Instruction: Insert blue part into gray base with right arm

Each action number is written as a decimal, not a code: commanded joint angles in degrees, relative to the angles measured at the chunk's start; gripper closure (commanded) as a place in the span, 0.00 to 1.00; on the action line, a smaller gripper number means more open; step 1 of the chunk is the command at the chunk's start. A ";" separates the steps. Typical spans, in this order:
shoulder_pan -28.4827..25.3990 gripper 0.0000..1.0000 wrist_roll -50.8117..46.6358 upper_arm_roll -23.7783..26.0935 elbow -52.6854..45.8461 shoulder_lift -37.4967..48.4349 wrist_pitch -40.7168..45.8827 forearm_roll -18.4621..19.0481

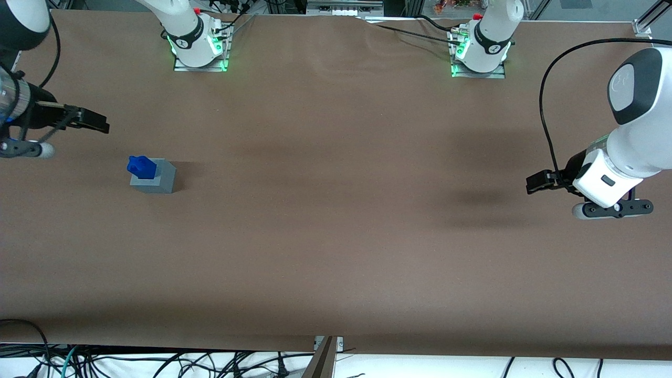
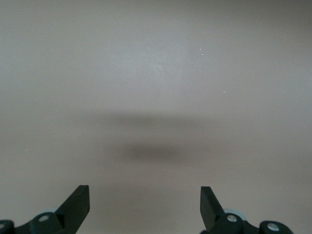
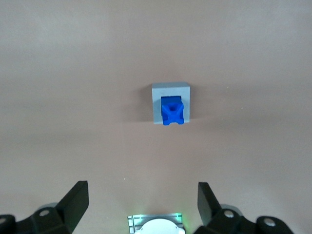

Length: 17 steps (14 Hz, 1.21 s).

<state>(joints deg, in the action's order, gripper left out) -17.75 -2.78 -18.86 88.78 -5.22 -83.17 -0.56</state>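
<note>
Knobbly blue part seemingly seated in gray base, gripper spread above

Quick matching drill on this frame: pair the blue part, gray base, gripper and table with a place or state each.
1. blue part
2. gray base
3. gripper
4. table

A. brown, carries the cube
B. open, holding nothing, up above the two pieces
C. sits in the recess, peaked top sticking out
D. stands on the table, toward the working arm's end

Pairs: 1-C, 2-D, 3-B, 4-A

Matt plastic blue part and gray base; matt brown table covering.
</note>
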 commanded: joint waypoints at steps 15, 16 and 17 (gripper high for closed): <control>19.69 0.01 -0.48 18.95 7.99 6.89 -8.32 2.05; 19.69 0.01 -0.47 18.95 7.81 6.62 -8.23 2.05; 19.69 0.01 -0.47 18.95 7.64 6.53 -8.23 2.05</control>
<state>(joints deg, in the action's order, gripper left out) 1.10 -2.91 -0.88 94.84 0.12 -90.18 0.78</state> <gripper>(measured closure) 0.004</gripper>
